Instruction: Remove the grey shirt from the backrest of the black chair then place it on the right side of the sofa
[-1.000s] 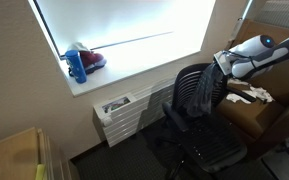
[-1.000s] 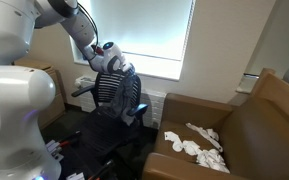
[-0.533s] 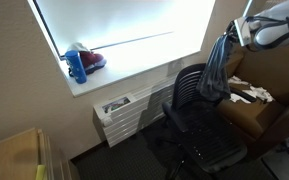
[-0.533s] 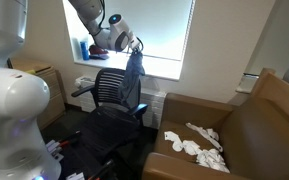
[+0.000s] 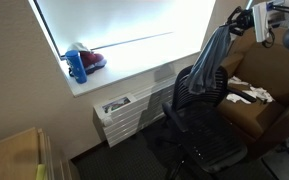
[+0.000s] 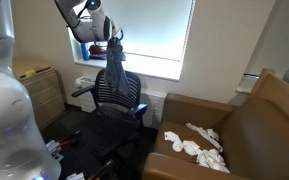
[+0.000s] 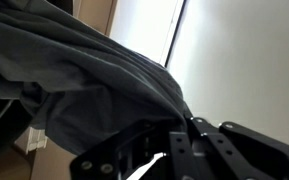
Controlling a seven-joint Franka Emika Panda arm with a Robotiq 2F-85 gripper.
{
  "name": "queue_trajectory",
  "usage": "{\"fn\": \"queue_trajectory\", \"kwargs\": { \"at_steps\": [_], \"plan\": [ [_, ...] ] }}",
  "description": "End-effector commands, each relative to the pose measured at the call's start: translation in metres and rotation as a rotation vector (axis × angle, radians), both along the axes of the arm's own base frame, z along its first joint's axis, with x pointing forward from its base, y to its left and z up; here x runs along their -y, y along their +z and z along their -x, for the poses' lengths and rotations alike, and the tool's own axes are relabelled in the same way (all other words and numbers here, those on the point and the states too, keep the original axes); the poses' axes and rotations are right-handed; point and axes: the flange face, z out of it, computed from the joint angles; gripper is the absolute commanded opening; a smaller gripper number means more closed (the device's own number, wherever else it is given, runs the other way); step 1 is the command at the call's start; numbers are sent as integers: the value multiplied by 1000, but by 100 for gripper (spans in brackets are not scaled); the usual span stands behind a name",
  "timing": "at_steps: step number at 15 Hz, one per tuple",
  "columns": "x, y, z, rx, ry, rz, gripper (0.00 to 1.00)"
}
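Bright window (image 5: 124,35), white radiator (image 5: 124,120) beneath, wooden cabinet (image 6: 39,92), dark floor (image 5: 114,160)

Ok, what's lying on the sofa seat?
A heap of white cloths lies on the sofa seat. The grey shirt hangs from the gripper above the black chair. Whatever the cloths cover cannot be seen.

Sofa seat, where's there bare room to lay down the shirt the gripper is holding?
Bare cushion shows between the white cloths and the sofa backrest, and toward the armrest beside the black chair. The front edge, where the cloths lie bunched, is crowded. The grey shirt hangs from the gripper.
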Motion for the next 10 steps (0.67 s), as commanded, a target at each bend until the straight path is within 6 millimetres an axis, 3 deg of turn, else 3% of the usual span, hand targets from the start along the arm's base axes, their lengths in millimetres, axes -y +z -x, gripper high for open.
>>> {"fn": "queue_trajectory", "kwargs": {
  "at_steps": [1,2,3,4,6,8,9,10],
  "plan": [
    [-1,-40,22,20,170,-47,1],
    [53,-16,2,-12,-42,-27,1],
    [64,-28,-5,-46,-62,-50,1],
    [25,-36,1,-40,28,-30,1],
    [43,-36,-7,-39,-2,-23,6],
    [33,-37,-3,-43,15,-22,6],
    [34,-18,-10,3,-5,-14,1],
    [51,9,-28,43,-73,-51,1]
  ]
}}
